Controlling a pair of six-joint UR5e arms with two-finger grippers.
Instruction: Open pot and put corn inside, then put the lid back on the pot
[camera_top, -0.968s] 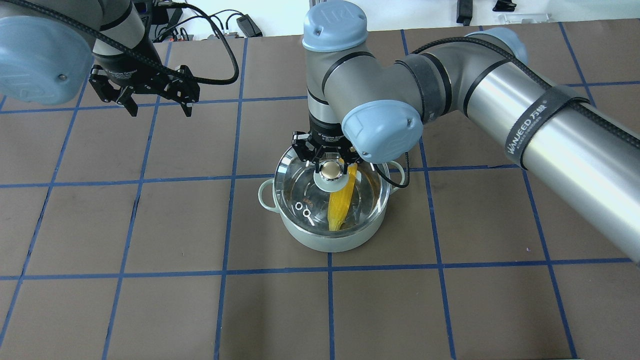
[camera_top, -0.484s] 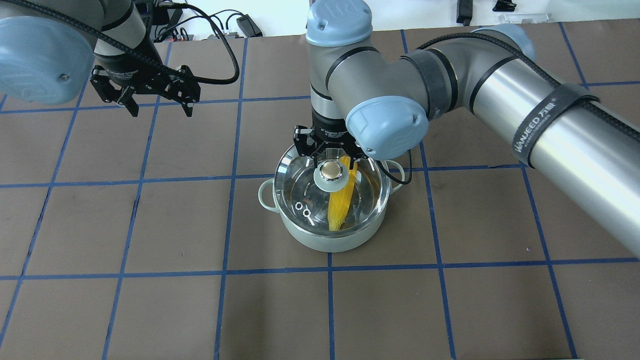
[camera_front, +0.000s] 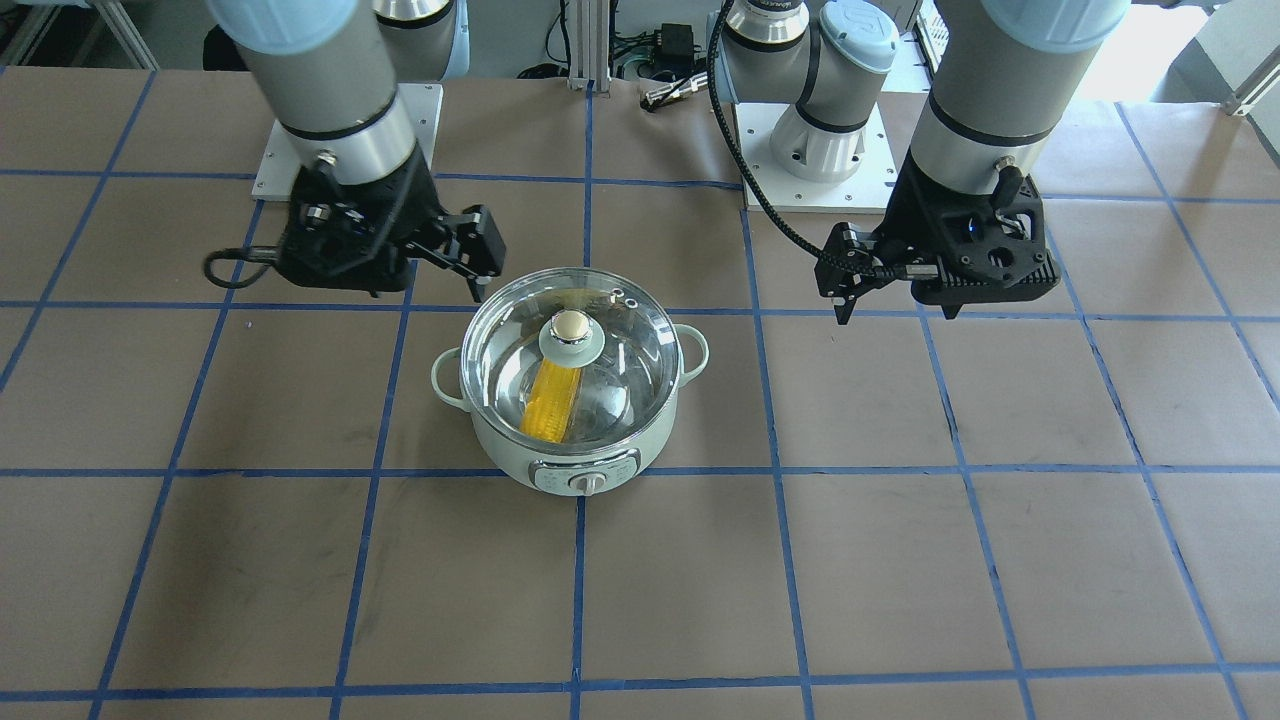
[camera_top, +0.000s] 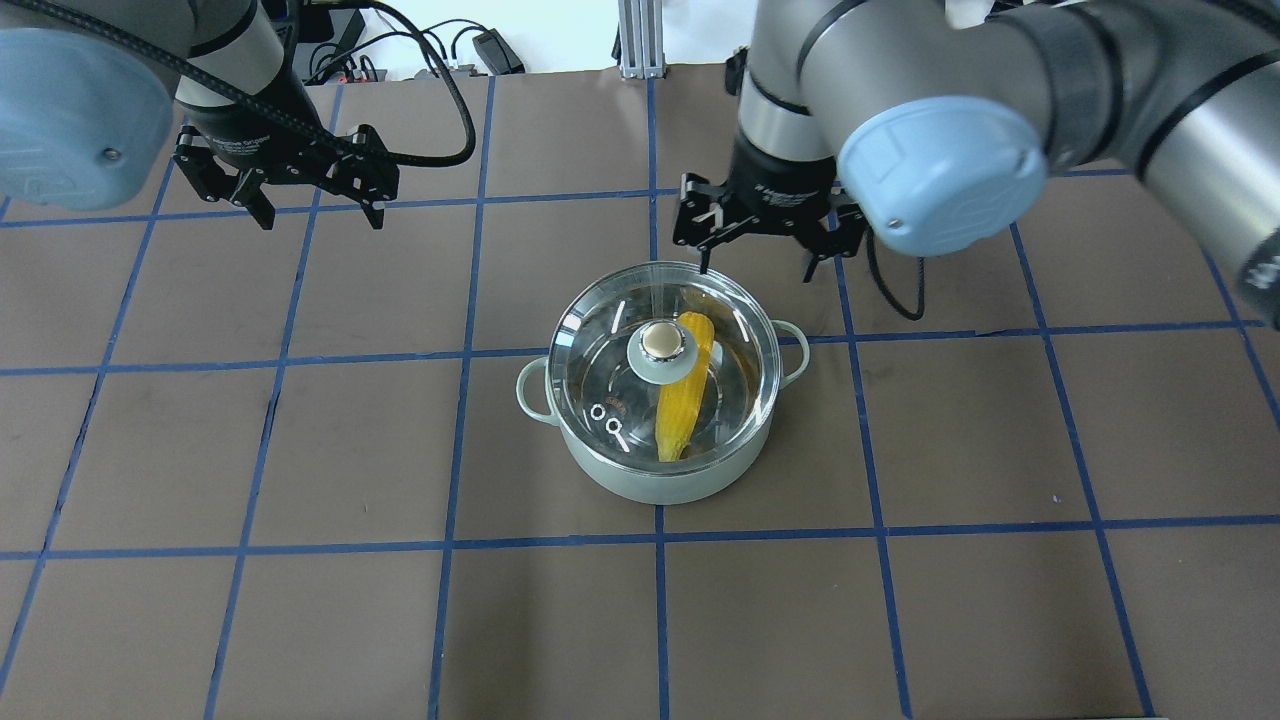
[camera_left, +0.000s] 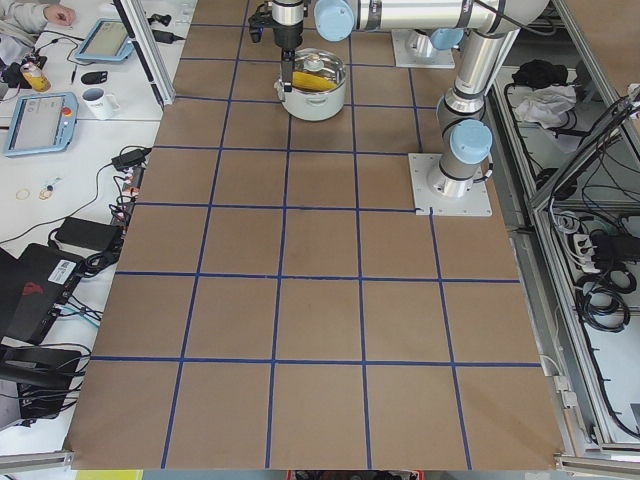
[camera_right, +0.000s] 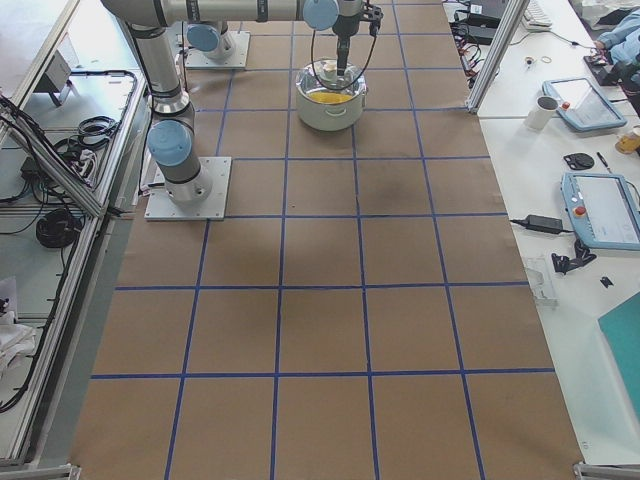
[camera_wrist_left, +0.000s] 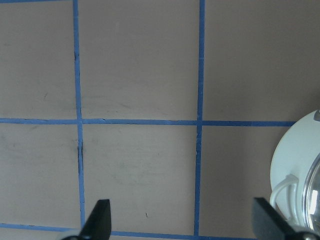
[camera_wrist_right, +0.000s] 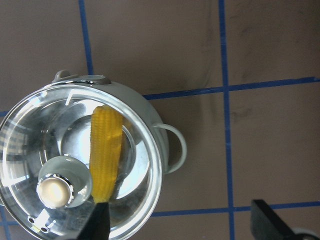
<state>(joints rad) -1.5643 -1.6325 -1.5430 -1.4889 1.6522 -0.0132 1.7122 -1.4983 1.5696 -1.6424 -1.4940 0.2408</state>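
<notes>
fingers (camera_top: 705, 258) of right gripper (camera_top: 755, 267) spread wide, empty, pointing down beside pot (camera_top: 650, 485).

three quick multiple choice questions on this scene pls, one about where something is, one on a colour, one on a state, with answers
1. Where is the corn relative to the pot?
A. On the table beside it
B. Inside it, under the lid
C. Held above it by an end effector

2. What colour is the pot's outer wall?
A. Pale mint green
B. Red
C. Black

3. What state is the right end effector in?
A. Shut on the lid's knob
B. Shut on the corn
C. Open, holding nothing

Answers:
1. B: the yellow ear shows through the clear glass lid, which sits on the pot's rim.
2. A: the front-facing view shows a mint-green wall around a silver panel.
3. C: its fingers are spread apart beyond the pot, with nothing between them.
</notes>
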